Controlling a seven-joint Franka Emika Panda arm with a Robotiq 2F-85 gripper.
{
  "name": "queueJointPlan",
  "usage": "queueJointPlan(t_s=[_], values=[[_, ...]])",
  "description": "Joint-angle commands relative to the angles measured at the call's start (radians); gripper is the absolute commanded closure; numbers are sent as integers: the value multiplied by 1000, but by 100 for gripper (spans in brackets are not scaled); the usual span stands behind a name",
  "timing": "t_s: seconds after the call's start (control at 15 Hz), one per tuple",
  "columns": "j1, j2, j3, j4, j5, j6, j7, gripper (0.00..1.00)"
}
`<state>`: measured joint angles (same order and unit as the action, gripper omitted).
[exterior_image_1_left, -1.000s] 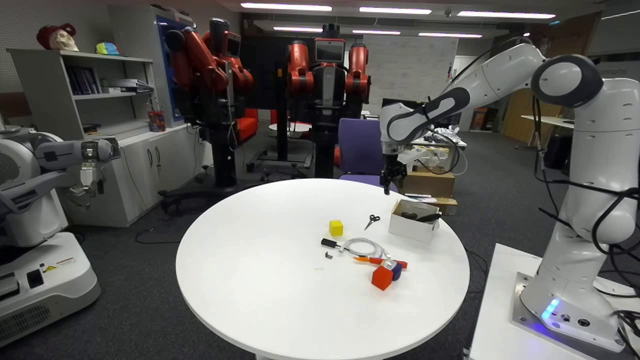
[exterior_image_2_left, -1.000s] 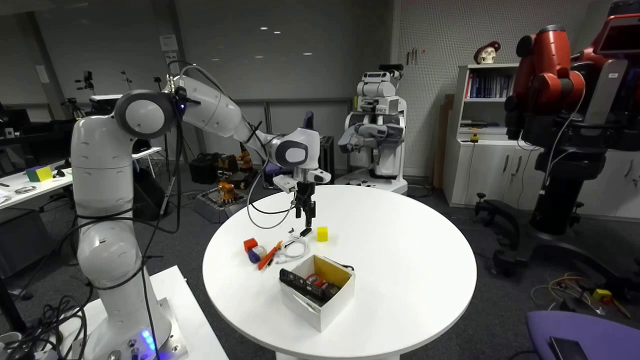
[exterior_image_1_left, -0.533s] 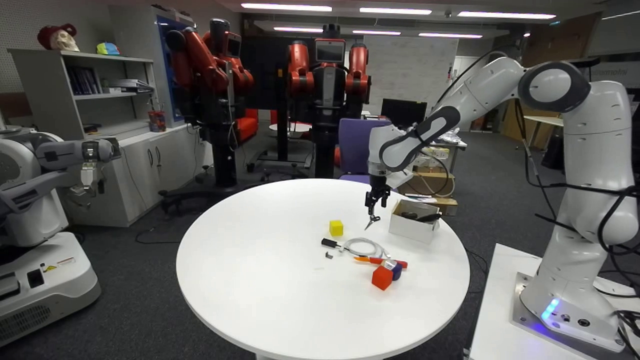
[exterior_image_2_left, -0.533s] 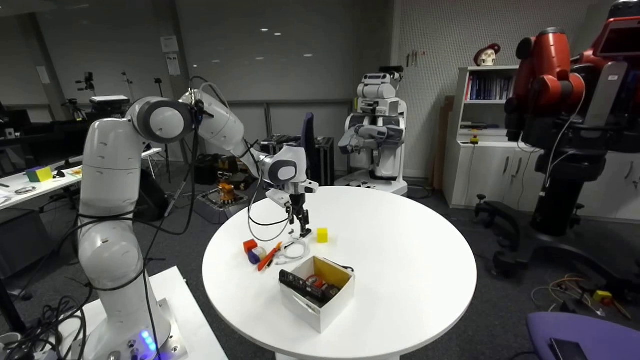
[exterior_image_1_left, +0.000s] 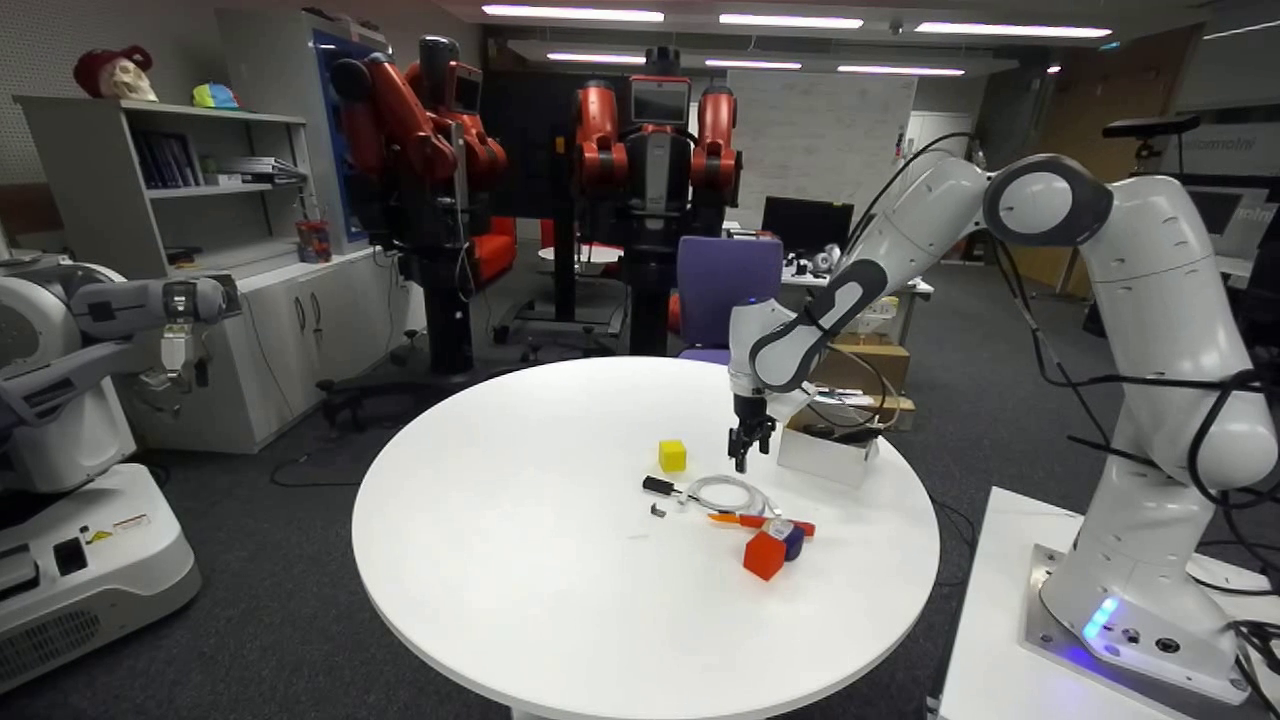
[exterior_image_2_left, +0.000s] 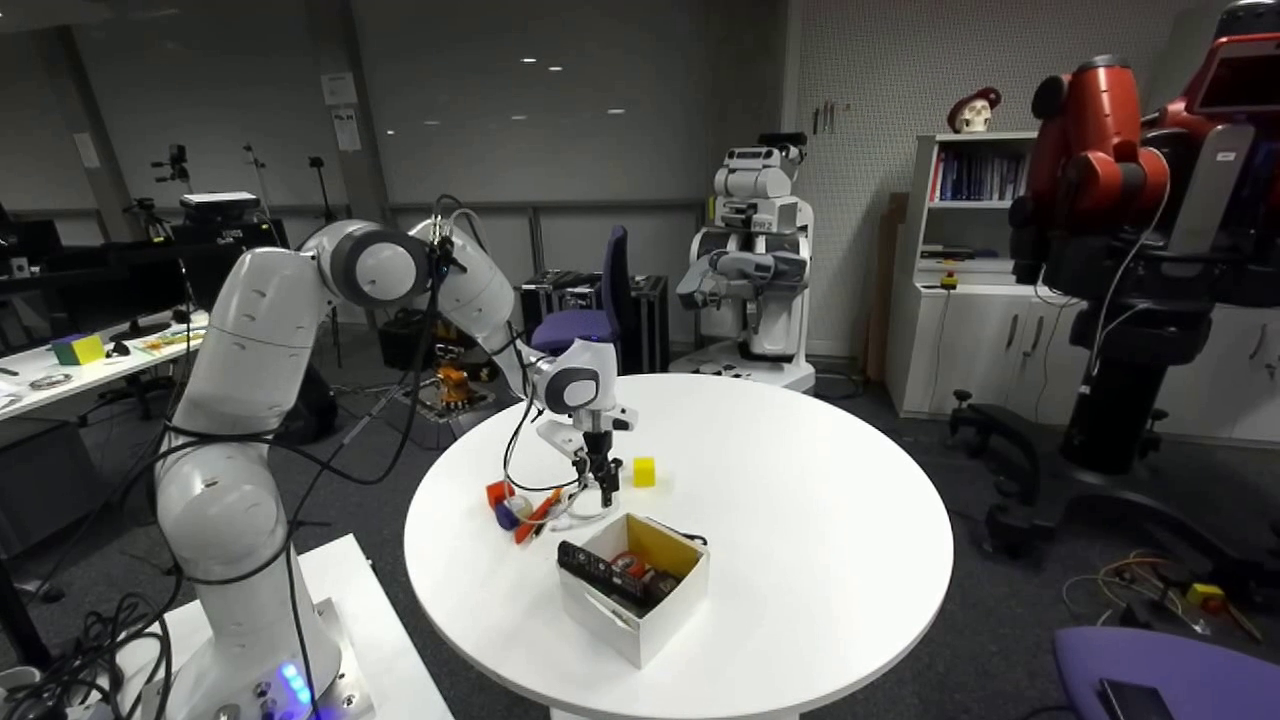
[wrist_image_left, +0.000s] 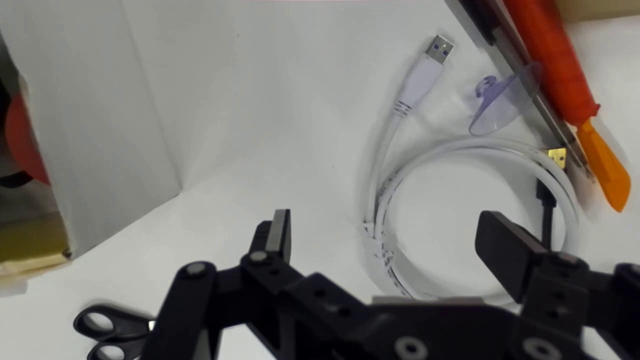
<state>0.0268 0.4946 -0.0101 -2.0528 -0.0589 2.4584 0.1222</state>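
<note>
My gripper (wrist_image_left: 386, 232) stands open with nothing held, above the white coiled cable (wrist_image_left: 382, 220) lying on the table. One fingertip hangs left of the coil in the wrist view, the other over its inside. In both exterior views the gripper (exterior_image_1_left: 752, 452) (exterior_image_2_left: 597, 482) points down, low over the table, near the yellow cube (exterior_image_1_left: 672, 456). Black-handled scissors (wrist_image_left: 120, 325) lie at lower left in the wrist view, partly hidden by the gripper. An orange-red tool (wrist_image_left: 555, 60), a clear suction cup (wrist_image_left: 505, 100) and a thin black cable (wrist_image_left: 547, 220) lie by the coil.
The white box (exterior_image_2_left: 650, 625), holding a black remote-like item (exterior_image_2_left: 600, 570) and other things, stands close to the gripper. A red cube (exterior_image_1_left: 765, 555) and a blue roll (exterior_image_1_left: 792, 541) sit together beyond the tool. The round table (exterior_image_1_left: 560, 600) has an open edge all round.
My gripper has come down from above the table's far side, past the scissors, towards the cable coil. Its jaws have stayed apart; the objects have not moved.
</note>
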Motion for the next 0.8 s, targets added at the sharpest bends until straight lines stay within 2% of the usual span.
queueJointPlan(t_s=[0.0, 0.73], values=[[12, 52, -23, 36, -29, 19, -11, 0], [15, 143, -33, 100, -5, 46, 32, 0]])
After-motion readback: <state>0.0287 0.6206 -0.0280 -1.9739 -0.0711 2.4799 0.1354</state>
